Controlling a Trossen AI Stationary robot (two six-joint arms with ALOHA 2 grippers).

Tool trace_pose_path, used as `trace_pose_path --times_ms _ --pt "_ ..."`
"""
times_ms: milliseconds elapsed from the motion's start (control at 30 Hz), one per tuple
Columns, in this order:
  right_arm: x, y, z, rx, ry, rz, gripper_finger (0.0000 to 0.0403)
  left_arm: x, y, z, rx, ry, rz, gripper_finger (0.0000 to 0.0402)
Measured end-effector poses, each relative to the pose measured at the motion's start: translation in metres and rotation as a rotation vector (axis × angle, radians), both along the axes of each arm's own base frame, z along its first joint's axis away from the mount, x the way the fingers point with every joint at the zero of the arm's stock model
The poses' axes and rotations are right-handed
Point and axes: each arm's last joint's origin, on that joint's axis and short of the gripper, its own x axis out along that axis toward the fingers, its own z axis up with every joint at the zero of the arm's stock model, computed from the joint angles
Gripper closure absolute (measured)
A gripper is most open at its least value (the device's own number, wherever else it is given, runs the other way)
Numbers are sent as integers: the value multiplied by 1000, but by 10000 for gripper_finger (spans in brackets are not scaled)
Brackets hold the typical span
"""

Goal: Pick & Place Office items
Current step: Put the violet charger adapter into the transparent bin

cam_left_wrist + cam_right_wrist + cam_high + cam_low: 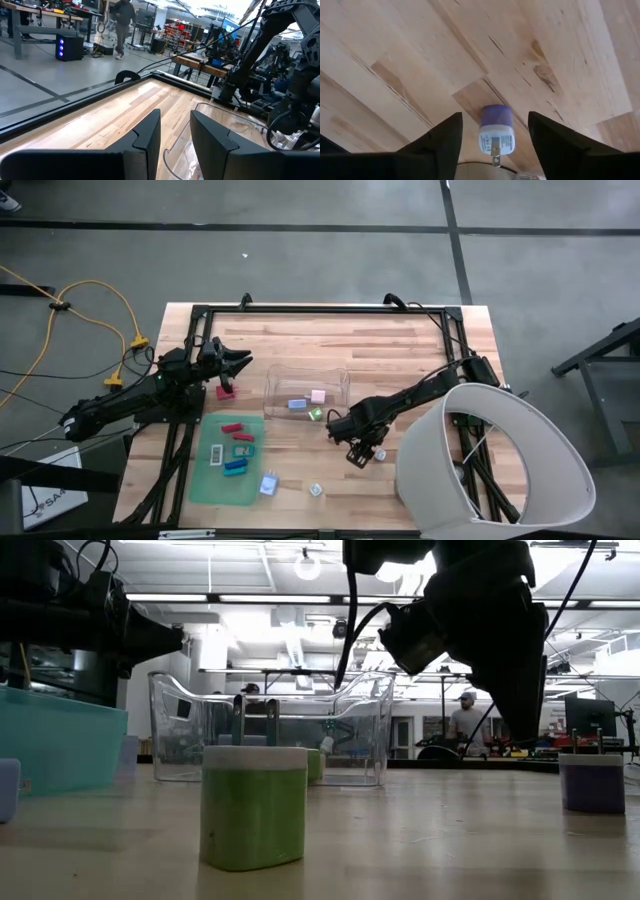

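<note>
Left of the clear bin (306, 392), the left gripper (243, 362) hangs above the table, fingers set a narrow gap apart with nothing between them; it waits there high up, behind a red piece (225, 390). Below-left of the bin stands the green tub (203, 480), carrying red, teal and blue office items (238, 450), with a blue-and-white piece (269, 484) at its right edge and a pale one (315, 491) just past that. Inside the bin sit a blue, a pink and a green piece. Right of the bin and slightly toward the front, the right gripper (362, 454) points down at the wood, fingers spread wide and holding nothing; its wrist view shows a small purple-and-white block (495, 130) with a metal prong lying on the table between the fingers. Risk, as judged: the block is small, so a closing pinch could catch one corner and spin or squirt it away; descending too far could jam the fingertips into the wood. The bin wall is near the arm and may be bumped on the carry. A large white shade (500, 460) covers the table's right front corner.
</note>
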Motion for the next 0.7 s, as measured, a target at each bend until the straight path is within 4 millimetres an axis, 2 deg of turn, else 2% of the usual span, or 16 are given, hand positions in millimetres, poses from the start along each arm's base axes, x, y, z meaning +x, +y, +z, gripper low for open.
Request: trace_pose_path --times_ms 533,700 --pt "-7 5 0 -52 46 -3 187 0 0 0 0 0 0 299" --pt "-6 10 -12 -49 79 7 187 0 0 0 0 -1 0 299"
